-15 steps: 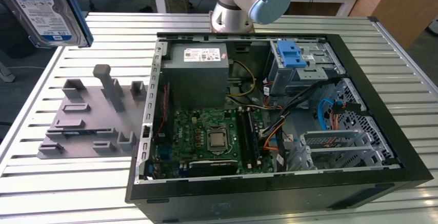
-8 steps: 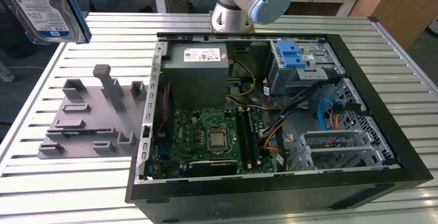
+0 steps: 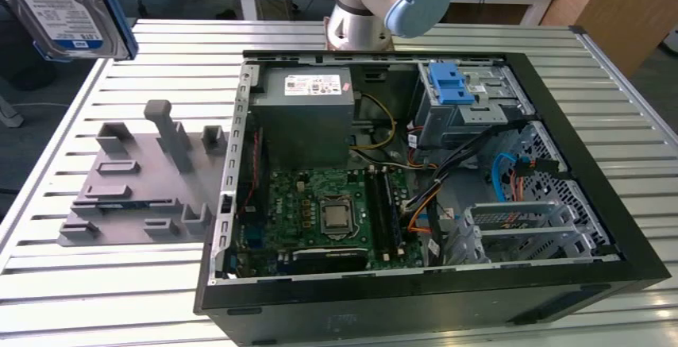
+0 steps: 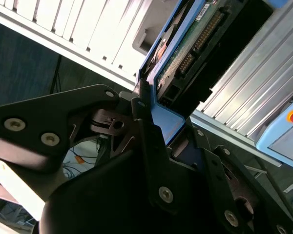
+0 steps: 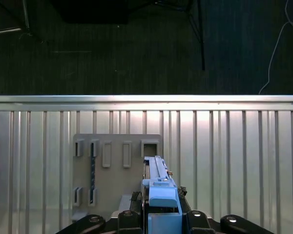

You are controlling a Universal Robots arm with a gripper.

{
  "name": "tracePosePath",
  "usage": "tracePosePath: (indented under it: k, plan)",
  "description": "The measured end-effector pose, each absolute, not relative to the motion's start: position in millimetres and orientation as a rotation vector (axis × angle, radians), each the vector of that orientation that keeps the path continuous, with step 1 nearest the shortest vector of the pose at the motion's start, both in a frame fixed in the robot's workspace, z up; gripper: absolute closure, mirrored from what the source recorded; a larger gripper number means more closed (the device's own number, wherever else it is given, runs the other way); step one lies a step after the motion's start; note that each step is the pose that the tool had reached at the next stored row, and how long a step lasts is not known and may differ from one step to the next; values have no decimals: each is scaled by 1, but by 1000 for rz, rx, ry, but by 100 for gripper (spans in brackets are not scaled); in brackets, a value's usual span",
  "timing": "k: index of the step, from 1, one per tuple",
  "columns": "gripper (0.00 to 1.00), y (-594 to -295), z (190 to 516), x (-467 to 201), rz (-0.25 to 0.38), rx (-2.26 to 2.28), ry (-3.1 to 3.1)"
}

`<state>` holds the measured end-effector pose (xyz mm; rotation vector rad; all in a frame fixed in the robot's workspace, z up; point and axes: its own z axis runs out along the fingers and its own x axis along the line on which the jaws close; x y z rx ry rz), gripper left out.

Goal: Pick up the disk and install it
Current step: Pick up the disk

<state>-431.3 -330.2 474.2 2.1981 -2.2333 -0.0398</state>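
Holding: I have the pincer [image 4: 165, 132] clamped on the disk [image 3: 66, 5] by its blue frame.
Disk place: airborne over the grey slotted holder [image 5: 117, 165], near the surface [image 3: 106, 299] edge.
Case: open computer case [image 3: 424, 164], well apart.

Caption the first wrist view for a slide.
Claw grips the disk edge-on above the grey fixture plate on the slatted table.

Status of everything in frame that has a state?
disk: gripped, held in the air, not installed.
gripper: shut on the disk.
computer case: lying on its side on the table, side panel off, interior open.
grey fixture: flat on the table, beside the case.
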Motion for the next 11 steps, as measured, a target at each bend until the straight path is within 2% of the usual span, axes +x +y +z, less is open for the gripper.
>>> tracePosePath:
  k: [11]
  plan:
    - [64, -330, 493, -431, -40, 2198, -2233]
